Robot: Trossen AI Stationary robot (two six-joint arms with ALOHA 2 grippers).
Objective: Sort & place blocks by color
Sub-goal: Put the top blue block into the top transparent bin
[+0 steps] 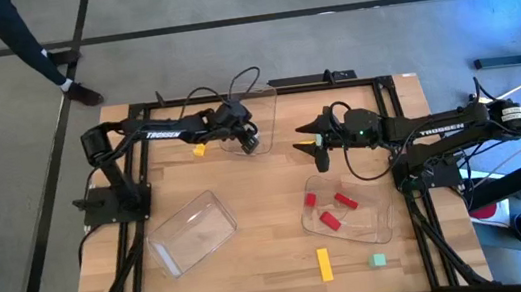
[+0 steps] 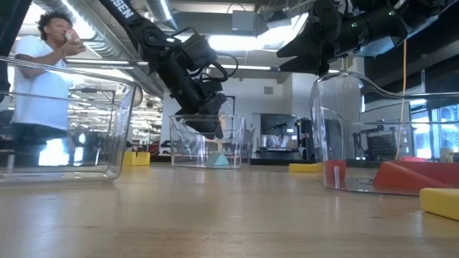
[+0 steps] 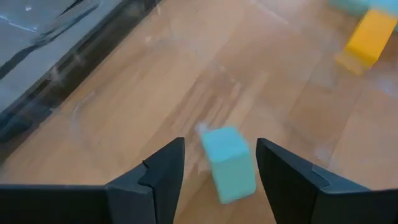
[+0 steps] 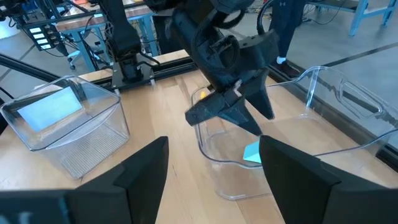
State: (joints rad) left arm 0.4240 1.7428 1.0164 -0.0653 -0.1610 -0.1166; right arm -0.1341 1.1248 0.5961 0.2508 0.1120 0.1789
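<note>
My left gripper (image 1: 247, 142) is open, reaching down into the clear far tray (image 1: 265, 100). A mint block (image 3: 229, 167) lies on the tray floor between its fingers, with a gap on each side; the low view also shows the mint block (image 2: 221, 159). A yellow block (image 1: 200, 150) lies on the table just outside that tray. My right gripper (image 1: 311, 147) is open and raised above the table's middle, right of the far tray. Three red blocks (image 1: 334, 209) lie in the right tray (image 1: 382, 226). A yellow bar (image 1: 324, 264) and a mint cube (image 1: 380, 260) lie near the near edge.
An empty clear tray (image 1: 170, 259) sits on the table's left near part. The black frame rails (image 1: 142, 162) run along the table's sides. A person (image 2: 39, 72) stands beyond the far left corner. Bare wood lies between the trays.
</note>
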